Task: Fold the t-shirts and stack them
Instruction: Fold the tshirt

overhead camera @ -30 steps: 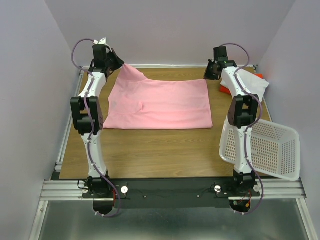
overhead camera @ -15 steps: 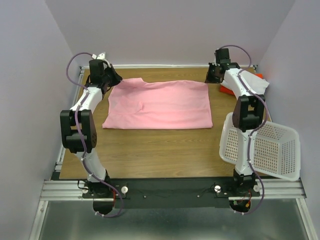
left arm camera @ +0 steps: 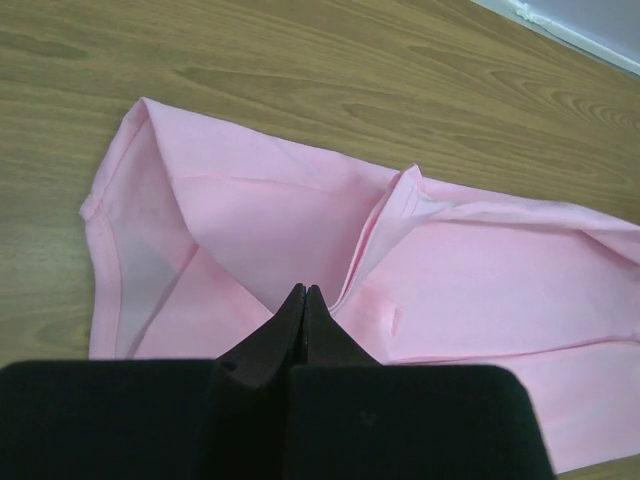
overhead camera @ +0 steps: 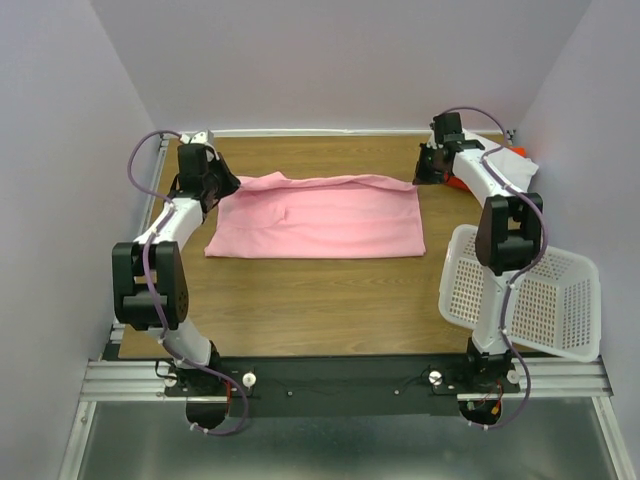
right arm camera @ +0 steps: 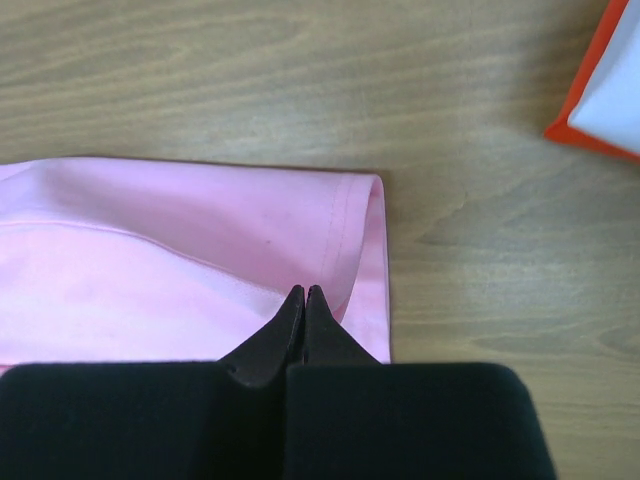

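At 10 o'clock on the wooden counter (overhead camera: 300, 300), the left fingers (left arm camera: 288, 335) are pressing together on the far left corner of the pink t-shirt (overhead camera: 320, 220). In the left wrist view their black tips are meeting in a point, and folds of pink cloth are converging right at that point. The shirt's left edge is running toward 6 o'clock from there. The pink t-shirt is lying across the middle of the counter, nearer 12 o'clock than 6. Its near part is resting flat on the wood. Its far edge is standing up as a soft ridge that is running between the two arms.

At 2 o'clock, the right fingers (right arm camera: 290, 330) are also closing tight, tips together, on the far right corner of the same shirt. The hemmed edge is running just beside the tips toward 3 o'clock, and bare wood is showing beyond it.

Behind the right arm, in the 2 o'clock corner, a white t-shirt (overhead camera: 524, 168) is lying on top of an orange-red t-shirt (overhead camera: 458, 183), whose edge is peeking out beneath it. Both are sitting well apart from the pink one.

At 4 o'clock, a white perforated basket (overhead camera: 545, 300) is tilting at the right edge of the counter, its open mouth turned toward the right arm.
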Tool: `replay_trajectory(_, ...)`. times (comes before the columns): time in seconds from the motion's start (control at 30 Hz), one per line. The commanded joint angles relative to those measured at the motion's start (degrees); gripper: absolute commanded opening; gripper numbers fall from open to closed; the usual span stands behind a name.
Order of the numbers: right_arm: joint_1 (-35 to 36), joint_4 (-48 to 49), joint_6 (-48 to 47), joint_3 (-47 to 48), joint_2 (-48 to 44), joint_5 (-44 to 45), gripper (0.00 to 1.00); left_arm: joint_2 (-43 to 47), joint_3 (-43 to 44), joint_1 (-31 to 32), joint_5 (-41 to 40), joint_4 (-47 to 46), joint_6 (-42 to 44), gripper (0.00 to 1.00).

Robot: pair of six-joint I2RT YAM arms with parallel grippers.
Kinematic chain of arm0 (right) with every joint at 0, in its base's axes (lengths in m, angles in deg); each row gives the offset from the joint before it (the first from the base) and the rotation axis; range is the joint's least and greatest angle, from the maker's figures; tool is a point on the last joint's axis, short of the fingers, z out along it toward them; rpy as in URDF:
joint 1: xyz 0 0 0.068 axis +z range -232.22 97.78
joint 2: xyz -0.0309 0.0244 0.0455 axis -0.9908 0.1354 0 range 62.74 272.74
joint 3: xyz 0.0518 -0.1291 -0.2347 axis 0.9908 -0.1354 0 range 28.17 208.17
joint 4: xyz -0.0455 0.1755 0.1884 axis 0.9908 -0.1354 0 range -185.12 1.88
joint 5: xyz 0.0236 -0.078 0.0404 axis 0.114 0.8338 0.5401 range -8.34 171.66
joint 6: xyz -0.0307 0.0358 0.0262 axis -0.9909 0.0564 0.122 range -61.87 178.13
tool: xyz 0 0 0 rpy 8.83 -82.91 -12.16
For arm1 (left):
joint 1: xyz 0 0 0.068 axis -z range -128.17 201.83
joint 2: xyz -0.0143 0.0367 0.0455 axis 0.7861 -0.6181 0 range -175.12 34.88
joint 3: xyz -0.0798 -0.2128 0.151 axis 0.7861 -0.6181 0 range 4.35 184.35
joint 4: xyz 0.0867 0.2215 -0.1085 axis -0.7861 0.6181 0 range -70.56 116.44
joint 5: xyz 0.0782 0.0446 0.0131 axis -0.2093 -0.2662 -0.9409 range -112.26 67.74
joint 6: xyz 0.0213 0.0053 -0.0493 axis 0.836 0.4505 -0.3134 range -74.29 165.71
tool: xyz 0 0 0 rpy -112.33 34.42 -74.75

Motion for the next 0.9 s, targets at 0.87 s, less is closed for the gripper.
replay_trajectory(0.87,-0.1,3.7,-0.9,-13.2,-7.6,-0.6,0.00,13.3,-11.4,0.2,-13.3,4.4,-5.6,0.00)
